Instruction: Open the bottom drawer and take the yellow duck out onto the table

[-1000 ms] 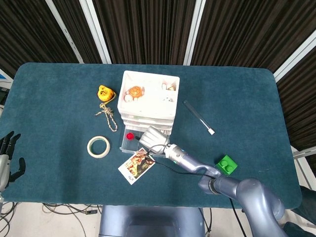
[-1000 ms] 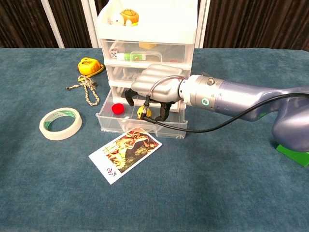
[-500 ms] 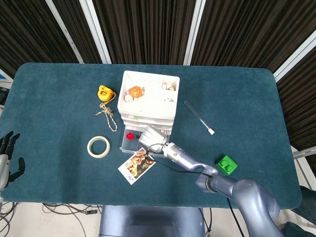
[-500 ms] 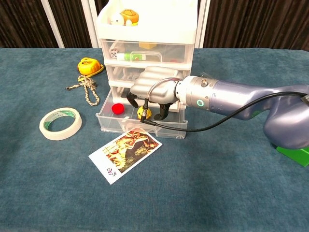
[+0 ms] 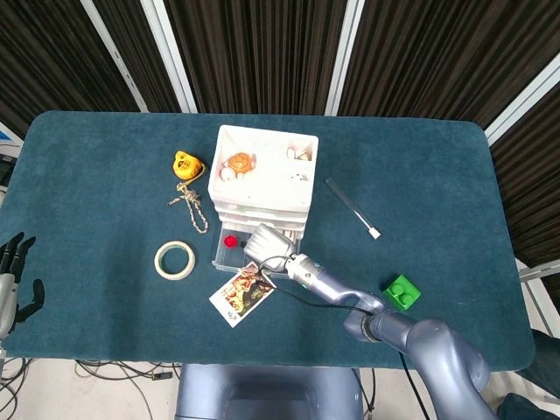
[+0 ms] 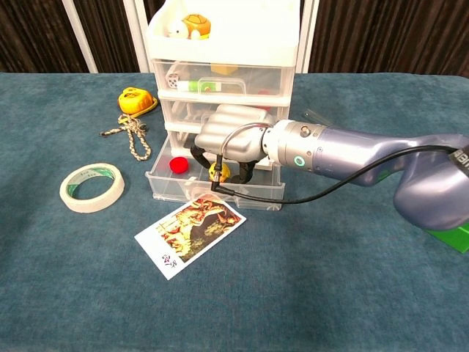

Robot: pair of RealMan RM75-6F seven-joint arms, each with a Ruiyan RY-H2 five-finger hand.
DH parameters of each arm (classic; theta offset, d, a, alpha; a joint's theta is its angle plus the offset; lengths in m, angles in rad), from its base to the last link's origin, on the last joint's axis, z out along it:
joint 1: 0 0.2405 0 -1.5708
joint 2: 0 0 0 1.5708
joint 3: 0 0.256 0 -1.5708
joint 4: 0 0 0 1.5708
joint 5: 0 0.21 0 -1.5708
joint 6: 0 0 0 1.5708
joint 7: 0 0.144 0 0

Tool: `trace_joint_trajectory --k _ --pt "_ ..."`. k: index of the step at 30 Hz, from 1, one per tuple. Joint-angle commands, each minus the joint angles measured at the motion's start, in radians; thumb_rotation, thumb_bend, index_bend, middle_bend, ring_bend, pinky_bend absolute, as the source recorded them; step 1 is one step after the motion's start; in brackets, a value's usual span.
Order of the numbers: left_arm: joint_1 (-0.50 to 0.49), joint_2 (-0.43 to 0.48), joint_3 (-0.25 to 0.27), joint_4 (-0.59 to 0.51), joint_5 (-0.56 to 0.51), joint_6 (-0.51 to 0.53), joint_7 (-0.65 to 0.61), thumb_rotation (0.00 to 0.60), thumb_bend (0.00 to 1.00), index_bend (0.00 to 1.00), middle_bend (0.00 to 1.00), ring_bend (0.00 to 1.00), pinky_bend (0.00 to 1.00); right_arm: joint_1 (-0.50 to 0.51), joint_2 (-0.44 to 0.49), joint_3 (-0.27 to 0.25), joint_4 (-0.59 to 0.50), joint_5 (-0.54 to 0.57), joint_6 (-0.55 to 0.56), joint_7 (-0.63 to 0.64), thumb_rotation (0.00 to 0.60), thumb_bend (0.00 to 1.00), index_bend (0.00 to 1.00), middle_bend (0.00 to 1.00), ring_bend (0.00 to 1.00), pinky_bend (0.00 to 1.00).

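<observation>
The bottom drawer (image 6: 176, 185) stands open, and the right hand (image 6: 233, 141) reaches down into it, fingers curled around the duck (image 6: 216, 172) still inside. The left hand (image 5: 12, 280) is held above the table's left end, fingers spread, holding nothing.

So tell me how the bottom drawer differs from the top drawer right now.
The bottom drawer is pulled out toward the camera; the top drawer sits flush in the unit. The bottom drawer has the right hand reaching into it beside a red ball; nothing touches the top drawer. Both are clear plastic.
</observation>
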Motion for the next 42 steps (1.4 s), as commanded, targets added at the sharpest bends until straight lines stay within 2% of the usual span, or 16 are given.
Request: trace_joint_trajectory --k 1,20,27,33,42 --pt "0.0 0.0 -0.001 -0.001 0.0 0.0 0.0 0.6 0.58 0.06 0.0 0.0 0.0 0.001 -0.004 0.002 0.004 0.001 -0.003 0.004 0.6 0.33 0.44 1.0 1.0 1.0" --pt "-0.001 0.005 -0.002 -0.006 -0.005 -0.004 -0.002 0.6 0.58 0.06 0.0 0.0 0.0 0.001 -0.028 0.002 0.03 -0.009 0.001 0.008 0.6 0.36 0.47 1.0 1.0 1.0" --pt "-0.001 0.005 0.0 -0.005 -0.005 -0.007 -0.005 0.6 0.58 0.06 0.0 0.0 0.0 -0.005 -0.009 0.012 0.006 -0.008 0.021 -0.003 0.6 0.36 0.48 1.0 1.0 1.0" --pt "-0.001 0.005 -0.001 -0.006 -0.006 -0.006 -0.005 0.6 0.58 0.06 0.0 0.0 0.0 -0.019 0.047 0.024 -0.075 -0.004 0.049 -0.02 0.6 0.36 0.48 1.0 1.0 1.0" --pt "0.0 0.005 0.002 -0.007 0.0 -0.004 -0.005 0.6 0.58 0.06 0.0 0.0 0.0 -0.085 0.233 0.025 -0.319 -0.005 0.13 -0.079 0.6 0.36 0.48 1.0 1.0 1.0"
